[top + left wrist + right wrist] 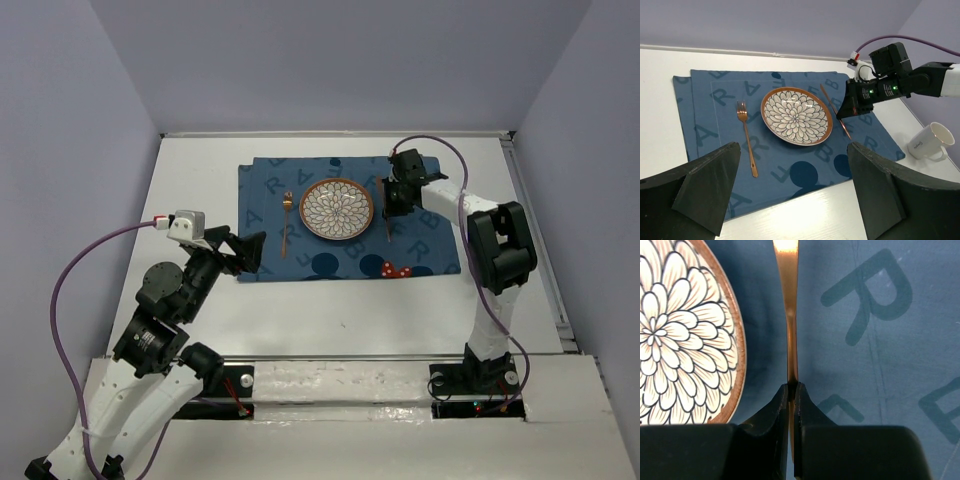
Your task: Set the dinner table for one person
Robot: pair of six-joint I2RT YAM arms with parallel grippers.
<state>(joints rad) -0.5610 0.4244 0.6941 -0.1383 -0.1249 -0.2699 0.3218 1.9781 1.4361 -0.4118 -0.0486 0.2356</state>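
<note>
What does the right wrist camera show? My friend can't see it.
The right claw is shut on a thin copper utensil over a dark-blue placemat printed with letters. A flower-patterned plate fills the picture's left side.

I see a dark-blue letter-printed placemat (420, 250) under a flower-patterned plate (337, 209), with a copper fork (747, 145) left of the plate and a copper knife (786, 300) just right of it. A white mug (930, 142) sits off the mat, further right.

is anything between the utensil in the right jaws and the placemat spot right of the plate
Nothing visible does. The right jaws are shut on the copper utensil, and the placemat beneath it is bare. The plate sits apart to its left. The mug stands off the placemat, farther right.
</note>
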